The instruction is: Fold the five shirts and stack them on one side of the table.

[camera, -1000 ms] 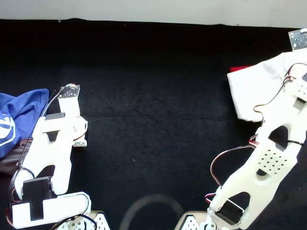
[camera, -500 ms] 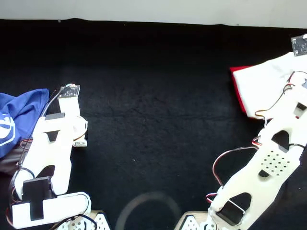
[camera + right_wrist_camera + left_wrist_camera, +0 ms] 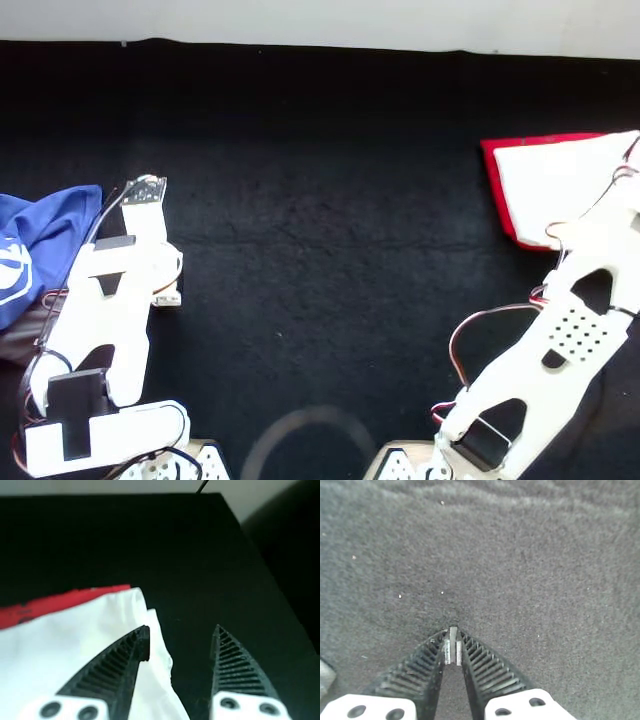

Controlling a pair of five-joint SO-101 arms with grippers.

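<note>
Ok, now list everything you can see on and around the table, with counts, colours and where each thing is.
crumpled blue fabric shirt: one, blue with white print, table edge beside the left arm
folded white fabric shirt: one, white, table edge by the right arm, lying on the red one
flat red fabric shirt: one, red, under the white shirt, edges showing
black cloth table cover: one, black, under everything
left arm: one, white; left hand shut, over bare cloth
right arm: one, white; right hand open, over the white shirt's corner
</note>
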